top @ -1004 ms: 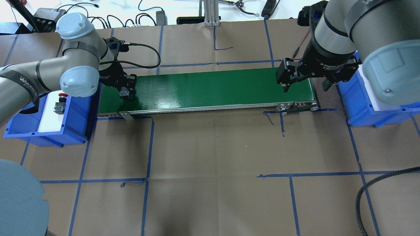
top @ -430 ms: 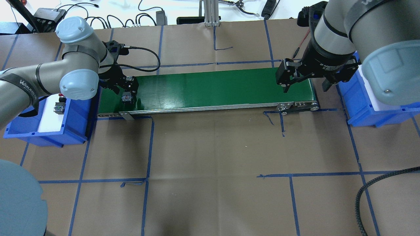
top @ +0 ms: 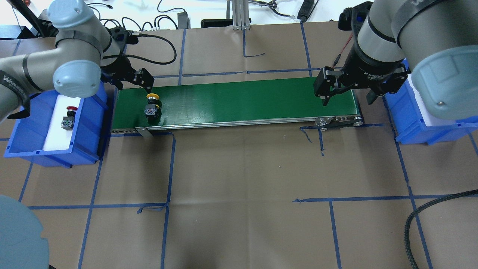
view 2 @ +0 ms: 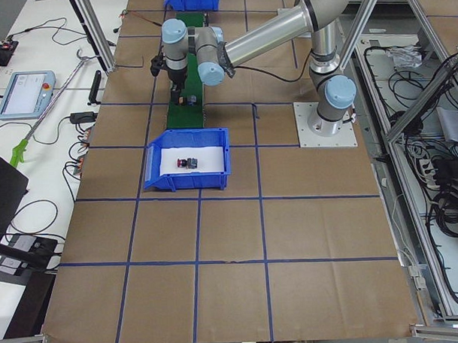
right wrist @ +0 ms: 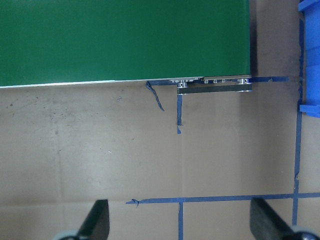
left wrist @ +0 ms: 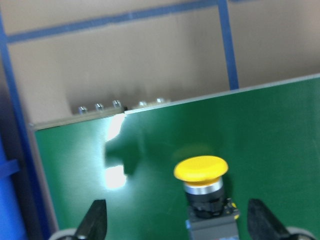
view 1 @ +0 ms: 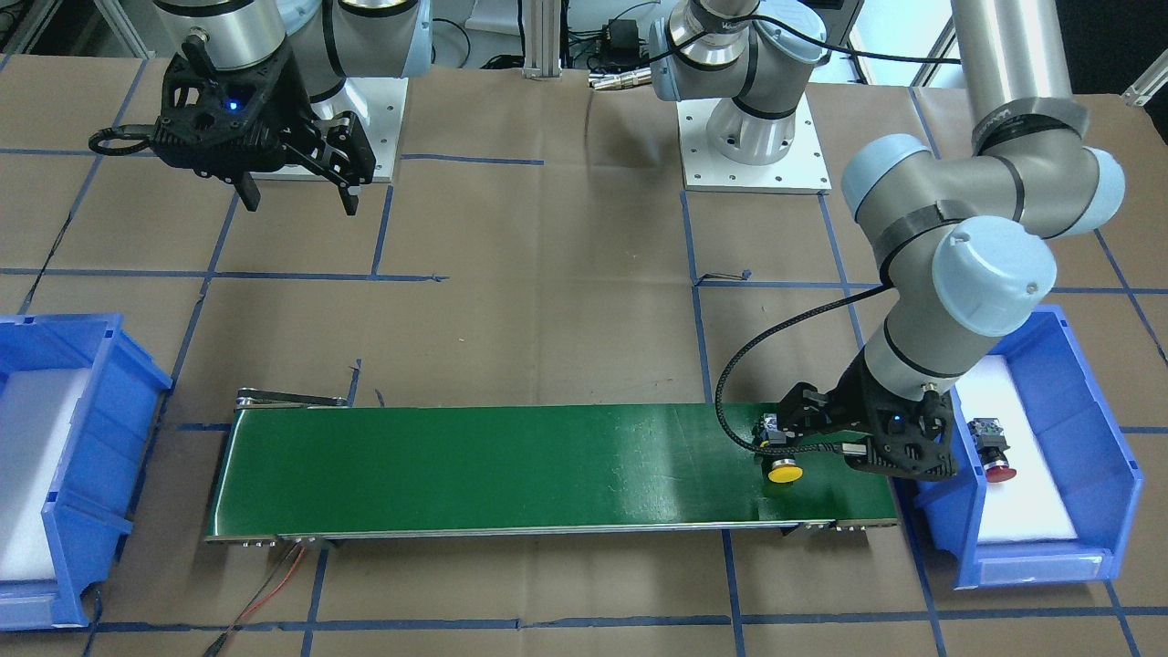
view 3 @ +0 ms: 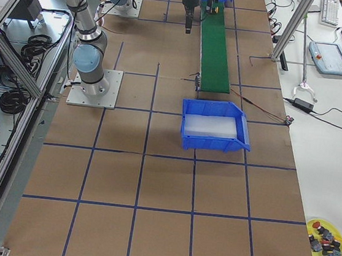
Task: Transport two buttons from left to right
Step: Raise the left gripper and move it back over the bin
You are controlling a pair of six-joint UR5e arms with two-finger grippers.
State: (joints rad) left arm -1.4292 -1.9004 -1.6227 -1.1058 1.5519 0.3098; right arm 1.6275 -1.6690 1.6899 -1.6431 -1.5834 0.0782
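The yellow-capped button (top: 152, 106) lies on its side on the left end of the green conveyor belt (top: 242, 99); it also shows in the front view (view 1: 783, 461) and the left wrist view (left wrist: 202, 185). My left gripper (top: 130, 85) is open and empty, just above and behind it, its fingertips (left wrist: 97, 220) either side of it and not touching. The red-capped button (top: 69, 118) lies on white foam in the left blue bin (top: 89, 123). My right gripper (top: 349, 98) is open and empty above the table in front of the belt's right end.
A second blue bin (top: 410, 123) with white foam stands beyond the belt's right end. Brown paper with blue tape lines covers the table. Cables and gear lie along the far edge. A black cable (top: 414, 220) curls at the near right.
My left gripper has opened, let go of the yellow button on the belt, and drawn back and up from it. The right arm has not moved.
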